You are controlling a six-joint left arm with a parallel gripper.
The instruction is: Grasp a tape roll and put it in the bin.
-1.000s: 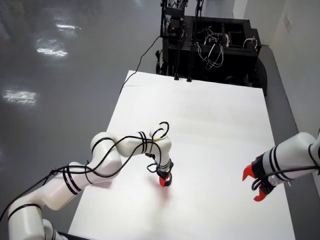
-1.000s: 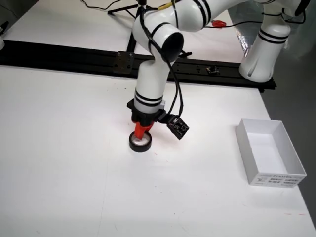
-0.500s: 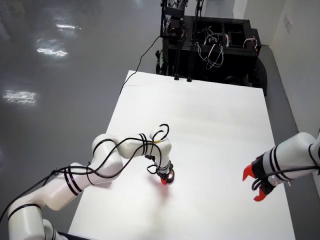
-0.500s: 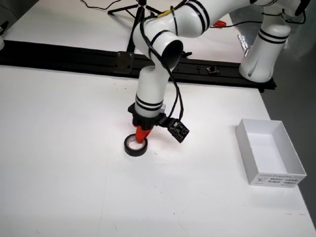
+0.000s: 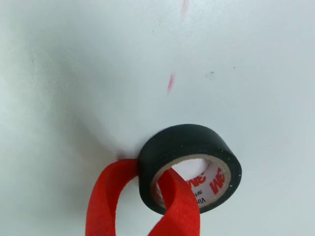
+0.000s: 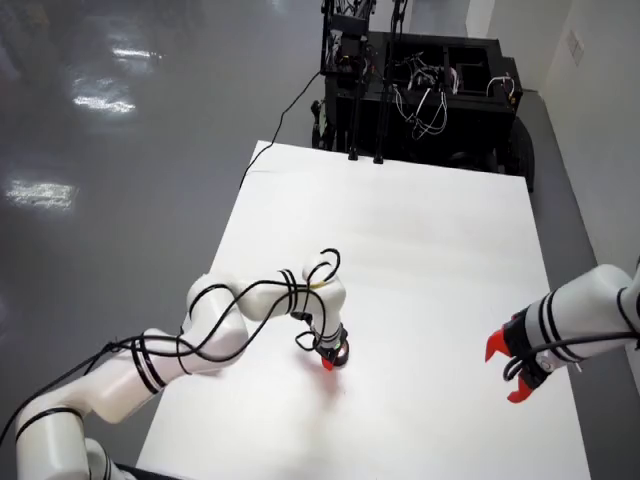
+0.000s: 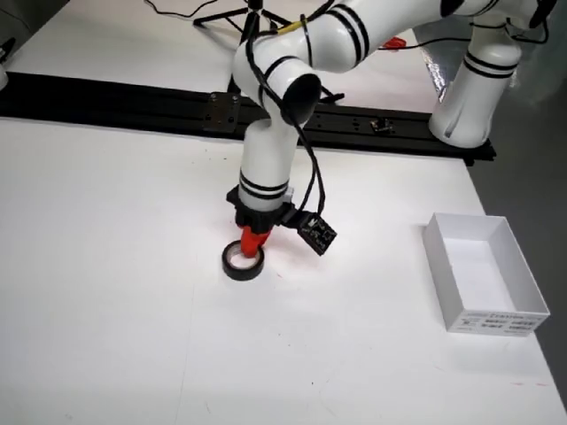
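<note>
The black tape roll (image 5: 189, 167), light, rigid and smooth-sided, lies flat on the white tabletop (image 7: 106, 292) well left of the bin (image 7: 483, 270), best pinched across its wall, where the claw (image 5: 142, 201) straddles it, not visibly clamped.

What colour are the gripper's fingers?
Red, clearest in the view riding on the gripper, where the fingers straddle the tape roll's wall.
</note>
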